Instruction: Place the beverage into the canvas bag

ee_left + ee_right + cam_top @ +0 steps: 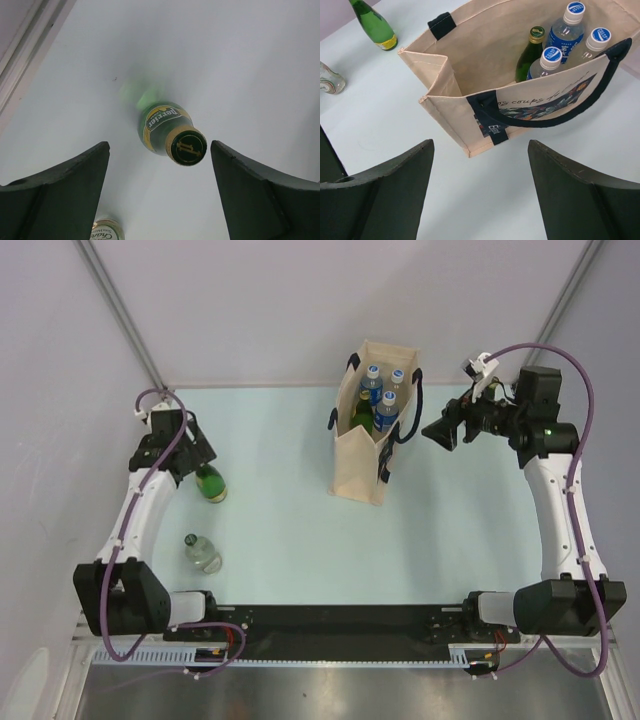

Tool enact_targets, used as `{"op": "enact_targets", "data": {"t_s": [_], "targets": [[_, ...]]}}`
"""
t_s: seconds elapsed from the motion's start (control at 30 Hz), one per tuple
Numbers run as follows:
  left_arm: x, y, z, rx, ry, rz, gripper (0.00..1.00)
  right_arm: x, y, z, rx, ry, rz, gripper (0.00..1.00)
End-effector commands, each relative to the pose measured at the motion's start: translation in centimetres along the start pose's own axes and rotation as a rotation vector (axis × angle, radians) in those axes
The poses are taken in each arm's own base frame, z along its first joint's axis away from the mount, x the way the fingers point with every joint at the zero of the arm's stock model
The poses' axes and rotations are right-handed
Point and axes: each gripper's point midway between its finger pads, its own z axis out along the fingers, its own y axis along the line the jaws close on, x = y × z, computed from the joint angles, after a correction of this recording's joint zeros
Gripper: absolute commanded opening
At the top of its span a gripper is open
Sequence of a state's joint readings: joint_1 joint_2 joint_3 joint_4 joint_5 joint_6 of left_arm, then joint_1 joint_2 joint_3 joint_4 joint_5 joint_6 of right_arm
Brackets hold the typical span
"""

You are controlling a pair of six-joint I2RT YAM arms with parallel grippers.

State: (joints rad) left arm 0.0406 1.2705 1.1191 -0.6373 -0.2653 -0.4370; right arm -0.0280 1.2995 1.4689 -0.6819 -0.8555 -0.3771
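Observation:
A green glass bottle (211, 484) stands on the table at the left. My left gripper (197, 462) hovers right over it. In the left wrist view its gold-rimmed cap (186, 146) lies between the wide-apart fingers of my left gripper (159, 145), nearer the right finger (250, 190) and touching neither. A clear bottle (203, 553) stands nearer the front. The beige canvas bag (358, 472) stands upright at mid-table and holds three blue-capped bottles (386, 400) and a green one (530, 52). My right gripper (440, 432) hangs open and empty just right of the bag (470, 65).
The clear bottle (106, 230) shows at the bottom edge of the left wrist view, close to the left finger. The back wall and a metal corner post (125, 315) run behind the left arm. Navy strap handles (555, 117) droop over the bag's sides.

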Motion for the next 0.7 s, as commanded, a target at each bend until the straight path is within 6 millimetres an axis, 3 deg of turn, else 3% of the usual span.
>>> {"op": "enact_targets", "data": {"t_s": [0.0, 0.2, 0.23, 0.43, 0.67], "targets": [[-1.8, -1.5, 0.9, 0.064, -0.029, -0.011, 0.85, -1.1, 0.5, -0.8, 0.001, -0.047, -0.021, 0.81], [-1.2, -2.0, 2.1, 0.069, 0.010, -0.004, 0.71, -0.9, 0.0, -1.2, 0.016, -0.050, -0.006, 0.81], [-1.3, -2.0, 2.2, 0.065, 0.011, -0.003, 0.64, -0.9, 0.1, -1.2, 0.018, -0.051, -0.004, 0.81], [-1.4, -1.5, 2.4, 0.035, 0.010, 0.027, 0.57, -0.7, 0.0, -1.1, 0.016, -0.053, 0.001, 0.81], [-1.9, -1.3, 2.2, 0.027, 0.004, 0.070, 0.56, -0.8, 0.0, -1.0, 0.008, -0.057, 0.009, 0.81]]}}
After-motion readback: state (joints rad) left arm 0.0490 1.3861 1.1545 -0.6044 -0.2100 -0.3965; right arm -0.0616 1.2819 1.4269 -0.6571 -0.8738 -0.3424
